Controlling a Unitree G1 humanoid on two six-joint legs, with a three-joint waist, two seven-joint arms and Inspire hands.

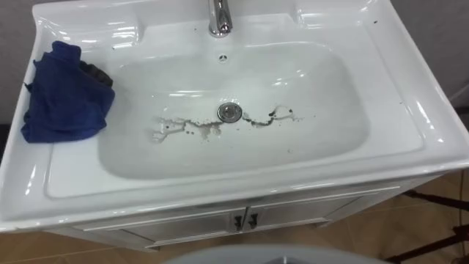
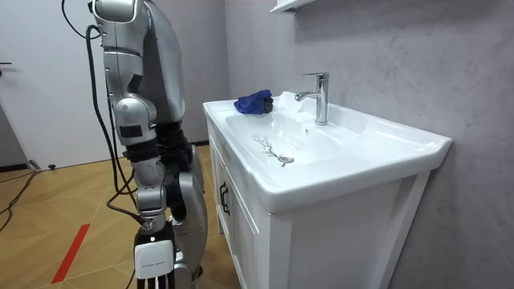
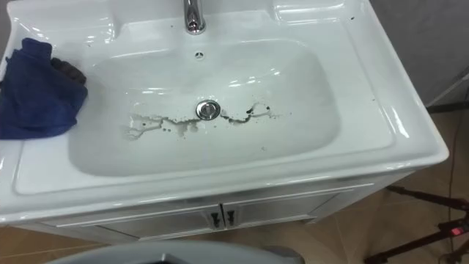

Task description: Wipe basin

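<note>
Right up against the white vanity cabinet [image 2: 321,233] we see the robot standing upright, facing its doors. On top sits the white ceramic basin [image 1: 410,110], glossy, with a broad flat rim around a rectangular bowl. Over on the robot's left side of that rim, and this is the task's thing, lies the blue cloth [image 1: 66,95], bunched in a loose heap. Its inner edge hangs just at the lip of the bowl, and a darker patch shows at its far corner. Nothing is touching it.

In the room view the right robot hand [image 2: 153,261] hangs low beside the robot's leg, well apart from the basin. We cannot tell whether it is spread or closed, as the picture's bottom edge cuts it off.

At the back rim, centred, stands the chrome faucet [image 1: 218,18]. Across the bowl's floor runs a ragged line of dark dirty streaks [image 1: 190,126], spreading both ways from the round metal drain [image 1: 229,111]. Below, two small dark door handles [image 1: 245,219] sit side by side. The tiny overflow hole [image 1: 223,57] shows on the back wall under the faucet.
</note>
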